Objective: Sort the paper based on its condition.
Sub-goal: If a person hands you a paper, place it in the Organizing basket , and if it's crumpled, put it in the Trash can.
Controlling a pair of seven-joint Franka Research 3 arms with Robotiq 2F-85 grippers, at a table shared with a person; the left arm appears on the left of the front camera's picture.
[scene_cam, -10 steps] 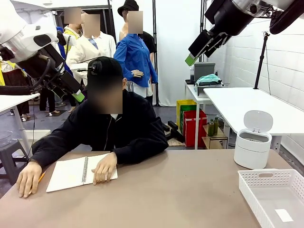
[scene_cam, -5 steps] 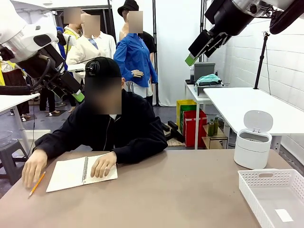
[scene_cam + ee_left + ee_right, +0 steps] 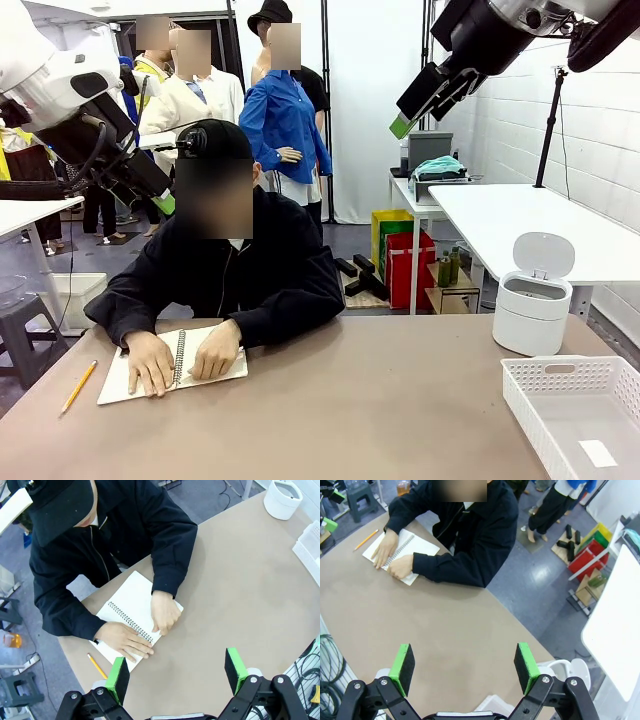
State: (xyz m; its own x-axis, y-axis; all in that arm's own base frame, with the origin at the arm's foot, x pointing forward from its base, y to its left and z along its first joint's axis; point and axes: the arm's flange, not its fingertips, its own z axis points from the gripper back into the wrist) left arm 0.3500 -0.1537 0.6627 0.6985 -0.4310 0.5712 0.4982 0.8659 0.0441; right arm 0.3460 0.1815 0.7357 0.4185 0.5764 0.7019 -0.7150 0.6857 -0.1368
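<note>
The paper is out of view as loose sheets or wads. A person at the far side rests both hands on an open spiral-bound notebook (image 3: 135, 375), which also appears in the wrist views (image 3: 130, 602) (image 3: 412, 542). My left gripper (image 3: 163, 203) hangs high at the left, open and empty; its green pads (image 3: 118, 679) stand wide apart above the table. High at the right is my right gripper (image 3: 403, 123), likewise open and holding nothing (image 3: 465, 667).
A yellow pencil (image 3: 78, 386) lies on the table left of the notebook. A white slotted basket (image 3: 560, 366) with a small white label (image 3: 598, 453) sits at the near right. A white bin (image 3: 533, 305) with its lid up stands behind it.
The person's hand has left the pencil on the table and moved right onto the notebook page. Neither arm has moved.
</note>
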